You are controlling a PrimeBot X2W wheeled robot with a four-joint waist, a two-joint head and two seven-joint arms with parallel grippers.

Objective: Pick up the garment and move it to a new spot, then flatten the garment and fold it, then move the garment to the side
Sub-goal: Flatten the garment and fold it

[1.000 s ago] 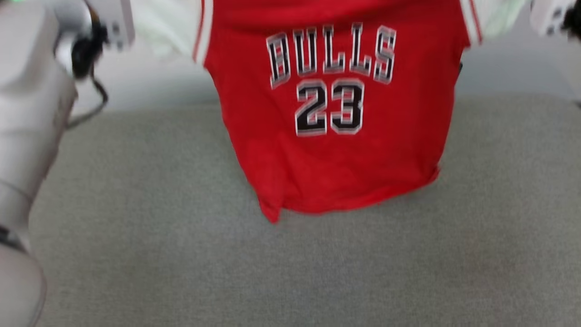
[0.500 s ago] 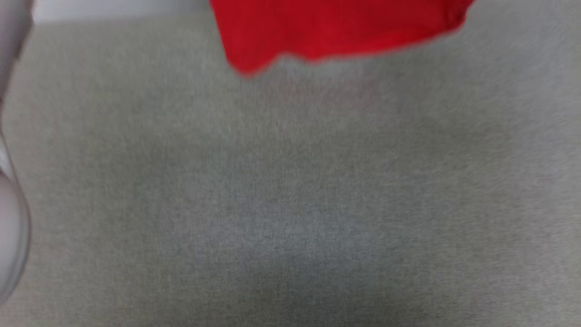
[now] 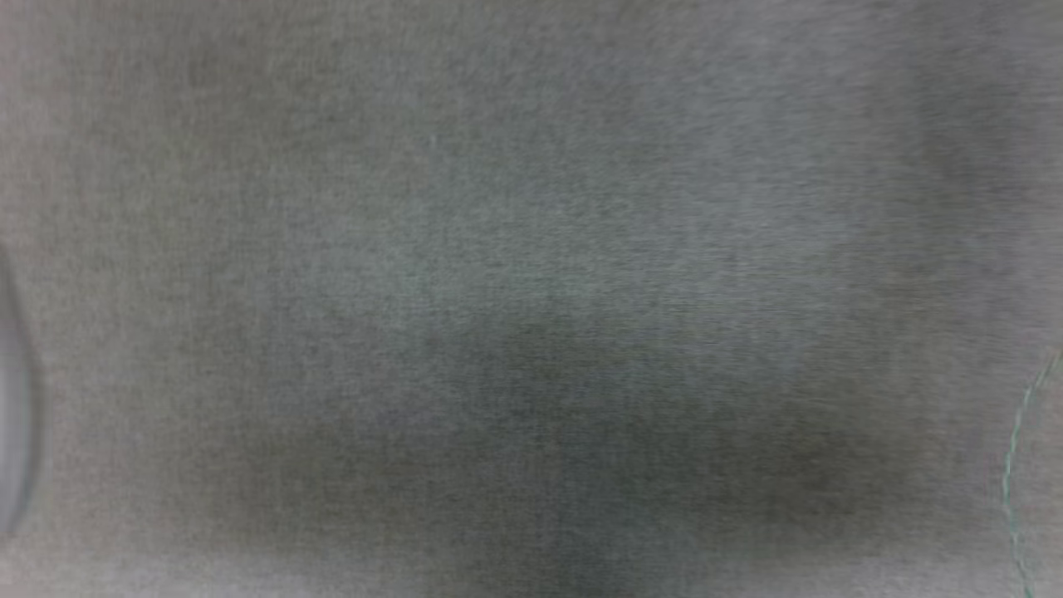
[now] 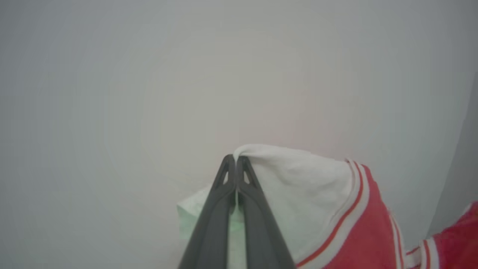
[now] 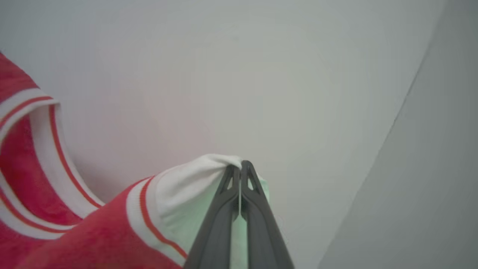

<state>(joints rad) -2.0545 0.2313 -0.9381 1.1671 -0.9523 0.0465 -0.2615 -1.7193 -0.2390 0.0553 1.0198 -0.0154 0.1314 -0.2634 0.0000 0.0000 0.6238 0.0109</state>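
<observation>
here, closest to the lens in the left wrist view, the left pincer [image 4: 236,161] rises from the bottom edge with its two dark fingers pressed together, nipping the tip of a white sleeve of the garment [image 4: 310,186]. from that pinch the sleeve slopes down toward the lower right of the frame, past red-and-white striped trim into red cloth that the bottom and right edges cut off. in the right wrist view the right pincer [image 5: 239,167] is likewise clamped tight on a white sleeve tip, and the garment [image 5: 179,183] falls away to the lower left, with a striped band curving along the left edge. the body and hem are out of frame in both views, so the garment's full long axis cannot be told. behind it stands a pale wall [image 4: 149,74]. the head view is blurred and looks onto a grey cloth surface [image 3: 531,249], with a pale rounded shape [image 3: 12,415] at the left edge and a thin green thread [image 3: 1009,473] at the right. what the shape is cannot be made out.
</observation>
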